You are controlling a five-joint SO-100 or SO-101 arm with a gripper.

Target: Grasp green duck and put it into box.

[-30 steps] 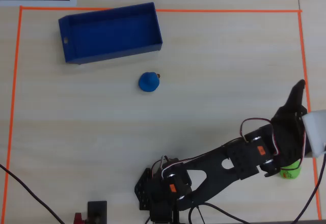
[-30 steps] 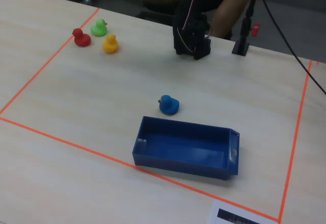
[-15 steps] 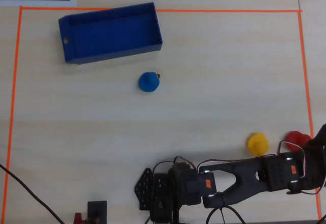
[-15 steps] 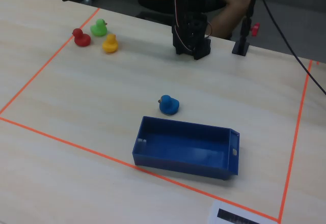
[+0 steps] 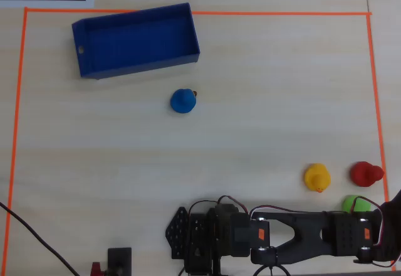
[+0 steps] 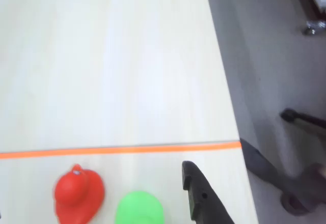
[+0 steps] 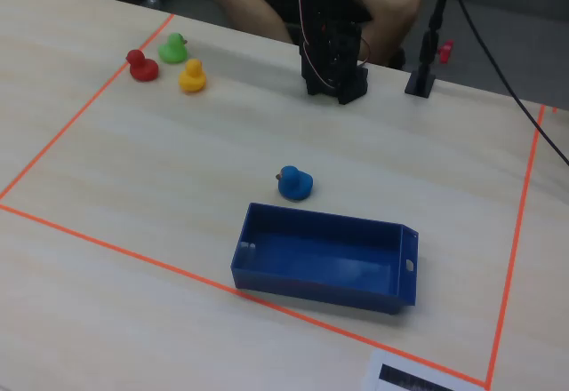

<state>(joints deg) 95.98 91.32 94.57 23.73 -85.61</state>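
Green duck (image 6: 139,208) now sits uncovered just beside your pincer (image 6: 201,203) — the arm has swung clear of it — jaws open, so the grasp isn't made yet.

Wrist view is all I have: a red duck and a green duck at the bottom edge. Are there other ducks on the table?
Observer: Yes, a yellow duck sits near the red duck, and a blue duck stands alone mid-table.
Operator: Where is the box?
Observer: The blue box lies in the far corner in the overhead view, beyond the blue duck.
Operator: Anything in it?
Observer: No, the fixed view shows it empty; the green duck sits on the table.
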